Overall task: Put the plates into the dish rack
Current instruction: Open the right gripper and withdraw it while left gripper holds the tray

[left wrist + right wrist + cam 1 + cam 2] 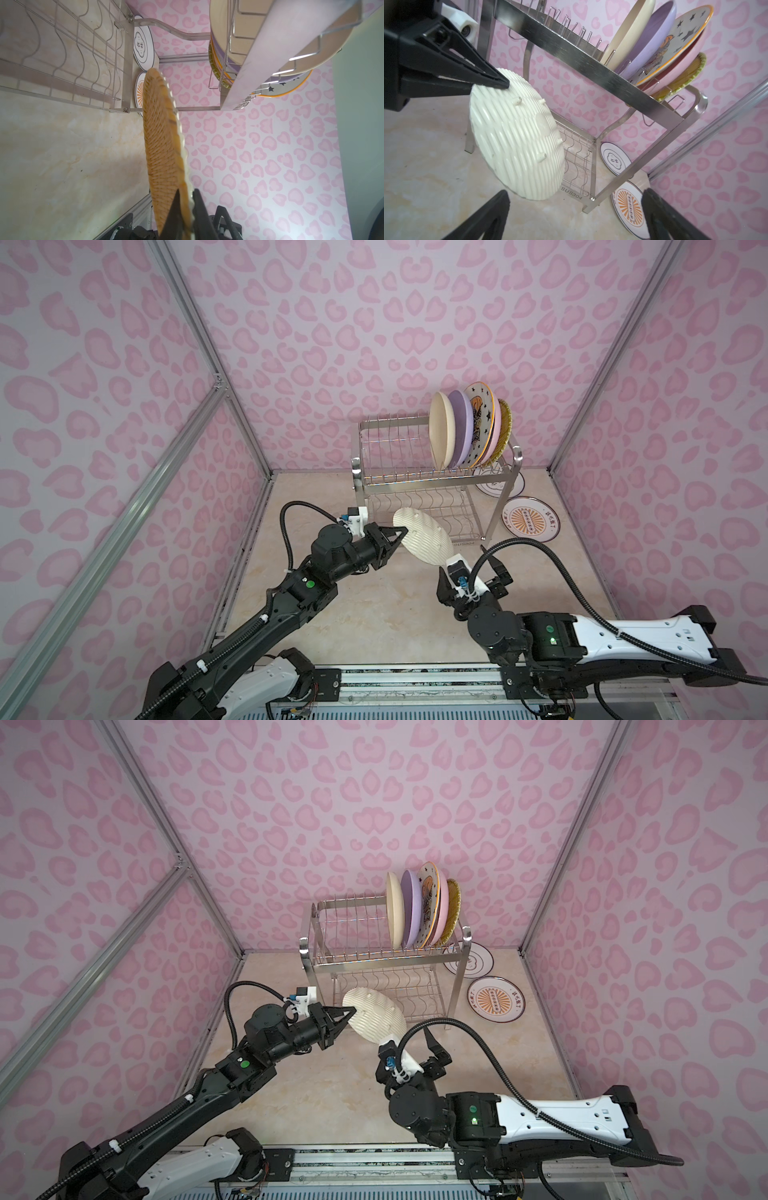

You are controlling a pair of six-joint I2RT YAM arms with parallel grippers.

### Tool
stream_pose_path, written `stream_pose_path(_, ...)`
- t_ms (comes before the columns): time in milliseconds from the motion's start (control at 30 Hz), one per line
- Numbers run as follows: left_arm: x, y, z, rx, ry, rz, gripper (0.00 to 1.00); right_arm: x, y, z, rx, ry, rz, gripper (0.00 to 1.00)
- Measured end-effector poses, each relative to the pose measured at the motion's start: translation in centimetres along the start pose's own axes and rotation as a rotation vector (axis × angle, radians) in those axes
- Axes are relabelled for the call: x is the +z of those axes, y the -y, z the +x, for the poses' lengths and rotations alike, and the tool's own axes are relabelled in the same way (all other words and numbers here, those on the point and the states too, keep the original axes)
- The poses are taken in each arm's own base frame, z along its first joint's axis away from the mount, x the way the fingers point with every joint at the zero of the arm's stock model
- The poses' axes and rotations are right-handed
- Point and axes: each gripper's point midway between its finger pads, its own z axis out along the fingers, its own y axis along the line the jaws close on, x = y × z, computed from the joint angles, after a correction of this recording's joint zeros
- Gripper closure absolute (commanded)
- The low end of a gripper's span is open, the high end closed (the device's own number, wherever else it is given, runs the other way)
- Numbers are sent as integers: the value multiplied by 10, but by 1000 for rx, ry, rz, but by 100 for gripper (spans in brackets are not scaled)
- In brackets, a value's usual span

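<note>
Plate in hand: round woven wicker plate [424,541], tan weave on one face, white ribbed underside with small pegs; held on edge and tilted, in the air before the lower tier of the two-tier shiny steel wire dish rack [415,485], clear of the pale marbled desk [353,614]
Left pincer [400,533]: clenched on that plate's rim, one finger on each face
Right pincer [576,194]: released, jaws wide, near the plate's lower edge, not touching it
Handling: probably light, stiff, not brittle; weave and ribs should grip well; a rim pinch looks adequate, though a single hold may let it swing
Top tier: cream plate [442,427], lilac plate [463,423], star-patterned orange-rimmed plate [482,414], pink plate [494,435] and second wicker plate [505,423] stand upright at one end; free prongs beside the cream one
On desk: two white dark-rimmed printed plates [530,522] lie flat beside the rack; likely heavier, slicker, chip-prone
</note>
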Motion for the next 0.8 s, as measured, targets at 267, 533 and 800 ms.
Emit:
stream_pose_path(267,-31,17,9,163,6,42,97,-9,49,6,283,1,-80,1)
stream_pose_path(533,-66,74,51,395,-74,110,97,10,76,32,488,-50,-95,1)
stream_pose_path(800,-82,150,80,624,-102,169,97,17,59,40,525,-95,-177,1)
